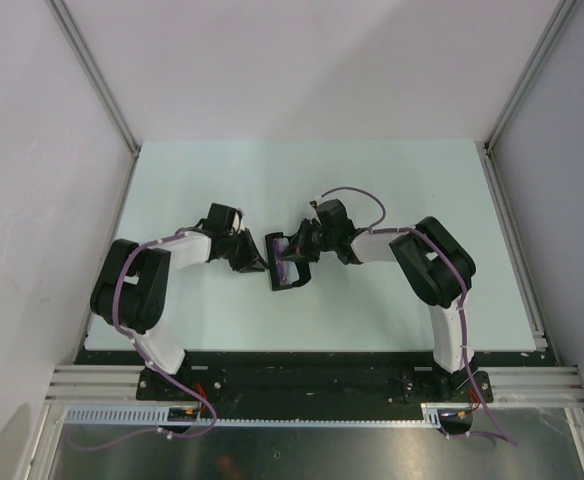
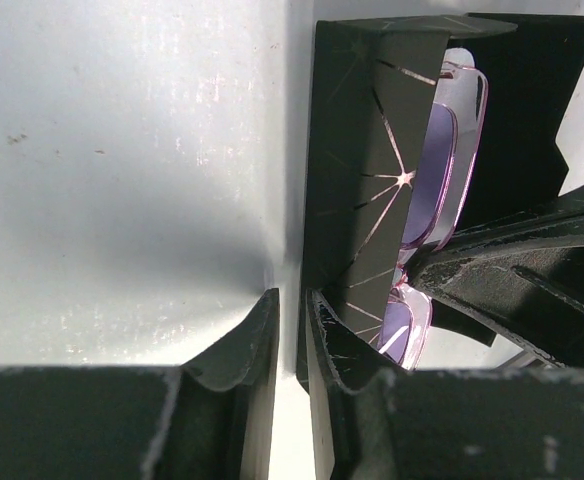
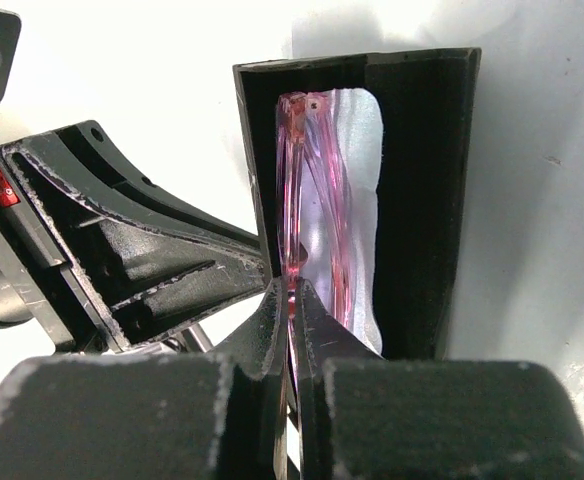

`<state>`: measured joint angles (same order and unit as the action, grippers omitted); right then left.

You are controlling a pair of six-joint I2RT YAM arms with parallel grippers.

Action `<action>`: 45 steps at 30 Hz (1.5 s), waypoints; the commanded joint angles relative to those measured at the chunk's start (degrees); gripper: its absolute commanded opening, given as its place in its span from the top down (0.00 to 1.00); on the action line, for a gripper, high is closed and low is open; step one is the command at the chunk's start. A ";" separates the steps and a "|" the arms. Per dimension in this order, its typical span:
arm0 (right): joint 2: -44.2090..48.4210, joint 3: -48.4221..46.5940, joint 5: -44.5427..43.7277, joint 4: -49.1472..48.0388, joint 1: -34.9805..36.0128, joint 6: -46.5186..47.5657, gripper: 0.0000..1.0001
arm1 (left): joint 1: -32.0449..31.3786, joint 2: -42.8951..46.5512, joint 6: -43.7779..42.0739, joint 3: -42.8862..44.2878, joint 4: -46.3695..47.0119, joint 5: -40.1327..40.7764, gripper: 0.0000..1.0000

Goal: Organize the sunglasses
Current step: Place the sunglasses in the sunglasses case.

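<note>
Meeting at the centre of the overhead view, two white-and-black arms bend inward over a matt, pale table (image 1: 402, 190). Between them lies an open black case (image 1: 275, 250), oblong and hard-edged, with a purple glint of the sunglasses (image 1: 290, 272) inside it. The left gripper (image 1: 262, 263) is at the case's left side, and the right gripper (image 1: 304, 248) meets it from the upper right. Their jaws are too small to read here.

In the left wrist view, the left gripper's (image 2: 292, 310) blunt, scuffed black fingers fill the bottom edge and stand narrow. One flat wall of the case (image 2: 352, 150), dull black and marked with fine bright lines radiating from one point, runs up the middle of the frame against one finger. A sliver of table shows between it and the other finger, so I cannot tell whether the wall is pinched. To the right of that wall the sunglasses (image 2: 437, 170) stand on edge in the case, with rounded purple lenses rimmed in thin, glossy, translucent pink plastic.

In the right wrist view, the right gripper (image 3: 292, 300) is closed at lower centre on a thin pink part of the frame, with almost no gap. The sunglasses (image 3: 307, 170) rise from there inside the thick, square-cornered black walls of the case (image 3: 422, 200). Behind them is a pale, softly rippled surface, lens or lining I cannot tell. The left gripper's ribbed black body enters from the left, its tip at the case's wall.
</note>
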<state>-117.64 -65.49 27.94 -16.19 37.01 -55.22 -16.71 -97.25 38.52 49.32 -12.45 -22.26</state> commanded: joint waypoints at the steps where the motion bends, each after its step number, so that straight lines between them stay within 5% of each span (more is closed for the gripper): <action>1: 0.66 0.02 -0.61 2.30 0.43 4.15 1.00 | -0.52 -0.48 0.41 1.74 2.25 -1.82 0.78; 15: -0.83 -3.58 -0.52 8.26 1.04 10.13 0.99 | -0.52 -0.75 -0.38 2.36 2.43 -1.65 0.79; 20: -0.04 -4.82 -2.45 10.47 1.13 10.57 0.78 | -0.52 -0.66 -0.38 2.18 2.25 -1.38 0.79; 27: 1.98 -6.75 -3.86 12.93 1.22 10.92 0.62 | -0.52 -0.66 -0.38 2.10 2.25 -1.29 0.78; 37: 4.35 -10.09 -5.88 15.83 1.22 11.45 0.53 | -0.52 -0.74 -0.38 2.10 2.25 -1.29 0.78; 45: 4.53 -16.93 -13.26 28.20 2.54 12.59 0.51 | -0.52 -0.66 -0.11 2.09 2.16 0.20 0.79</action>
<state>-115.48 -76.66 20.12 4.23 38.48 -44.58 -16.75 -97.95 38.50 49.47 -11.66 -22.65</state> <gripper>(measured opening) 0.493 0.214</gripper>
